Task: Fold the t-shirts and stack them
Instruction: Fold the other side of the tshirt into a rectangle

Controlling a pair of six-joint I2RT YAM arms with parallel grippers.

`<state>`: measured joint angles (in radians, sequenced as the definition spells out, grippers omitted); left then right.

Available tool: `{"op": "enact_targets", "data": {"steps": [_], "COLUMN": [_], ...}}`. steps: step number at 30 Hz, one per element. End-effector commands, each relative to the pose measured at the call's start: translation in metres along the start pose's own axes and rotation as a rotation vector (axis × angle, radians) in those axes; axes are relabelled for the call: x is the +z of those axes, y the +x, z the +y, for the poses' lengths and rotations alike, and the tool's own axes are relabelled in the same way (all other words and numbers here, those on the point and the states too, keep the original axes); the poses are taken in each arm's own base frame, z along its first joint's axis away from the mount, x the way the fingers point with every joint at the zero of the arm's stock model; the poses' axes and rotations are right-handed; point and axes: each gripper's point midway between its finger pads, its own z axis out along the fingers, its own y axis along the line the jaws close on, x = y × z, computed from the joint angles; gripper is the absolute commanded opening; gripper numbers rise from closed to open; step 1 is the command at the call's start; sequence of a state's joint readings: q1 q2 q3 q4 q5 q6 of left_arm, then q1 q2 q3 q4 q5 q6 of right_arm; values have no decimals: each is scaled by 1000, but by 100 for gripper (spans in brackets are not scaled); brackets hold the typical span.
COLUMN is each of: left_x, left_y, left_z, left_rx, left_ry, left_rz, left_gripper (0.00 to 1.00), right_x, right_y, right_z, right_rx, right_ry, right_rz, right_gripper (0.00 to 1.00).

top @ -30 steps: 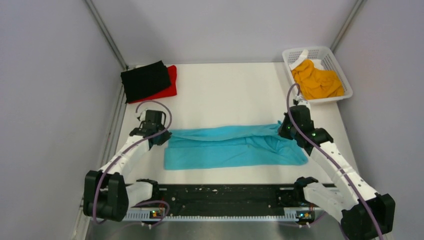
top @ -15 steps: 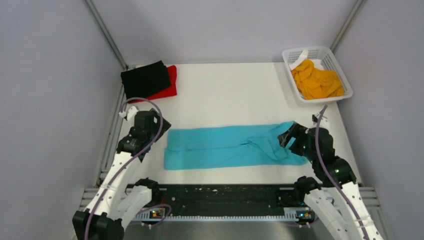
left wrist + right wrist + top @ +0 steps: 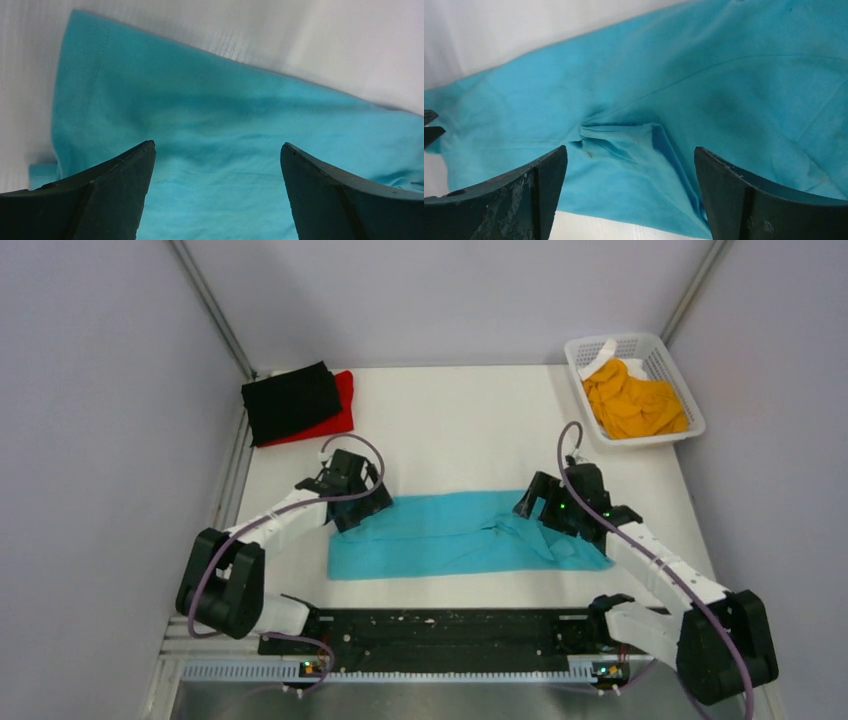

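The turquoise t-shirt [image 3: 450,535] lies flat as a long folded strip in the middle of the table [image 3: 450,420]. My left gripper [image 3: 360,515] hovers open over the shirt's left end, with only turquoise cloth [image 3: 225,115] showing between its fingers [image 3: 217,145]. My right gripper [image 3: 528,506] is open over the rumpled right part, above a small crease in the cloth [image 3: 624,137], its gap [image 3: 630,148] holding nothing. The black t-shirt [image 3: 290,400] lies folded on the red one [image 3: 343,410] at the back left. An orange-yellow t-shirt [image 3: 632,400] is bunched in the basket.
The white mesh basket [image 3: 625,340] stands at the back right corner. Grey walls close in the table on the left, back and right. A black rail [image 3: 440,635] with the arm bases runs along the near edge.
Both grippers have opened and let go of the turquoise shirt's ends. Both arms drew back, then swung inward over the shirt. The shirt's far edge has settled flat.
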<state>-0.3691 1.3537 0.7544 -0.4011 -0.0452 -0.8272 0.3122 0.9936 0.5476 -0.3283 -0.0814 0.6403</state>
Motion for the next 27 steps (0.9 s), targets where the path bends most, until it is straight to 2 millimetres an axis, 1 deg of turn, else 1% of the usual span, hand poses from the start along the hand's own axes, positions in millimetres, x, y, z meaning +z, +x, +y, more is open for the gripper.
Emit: {"op": "enact_targets", "data": {"steps": [1,3,4,7,10,12,14,15,16,18,20,22,23,25,27], "left_x": [10,14,15,18,19,20,20,20,20,20,19,18,18,17,17], "left_y": [-4,-3,-3,-1,-2,-3,-5,-6,-8,-10,-11,-12,-12,-11,-9], "left_z": [-13,-10,-7,-1,3,4,4,4,4,4,0,-5,-7,-8,-8], "left_rx": [18,20,21,20,21,21,22,24,23,24,23,28,29,30,32], "left_ry": [45,32,20,-7,-24,-33,-41,-43,-47,-51,-39,-19,-13,-5,2], "left_rz": [2,6,3,2,-4,-9,-14,-17,-23,-27,-27,-22,-19,-14,-10], "left_gripper": [99,99,99,99,99,99,99,99,99,99,99,99,99,99,99], "right_x": [20,23,23,16,0,-12,-27,-37,-45,-55,-53,-51,-51,-50,-47], "right_y": [3,10,14,32,56,71,90,103,115,128,121,103,92,71,53], "right_z": [8,5,7,23,34,36,43,48,50,47,34,25,25,32,37], "right_rx": [-14,-13,-11,-18,-57,-102,-159,-179,-198,-230,-231,-241,-239,-226,-189], "right_ry": [-38,-31,-49,-166,-238,-244,-292,-328,-343,-326,-231,-155,-136,-133,-120], "right_rz": [32,56,70,138,218,260,316,364,403,436,383,291,238,142,59], "right_gripper": [95,95,95,95,95,96,98,99,99,99,99,99,99,99,99]}}
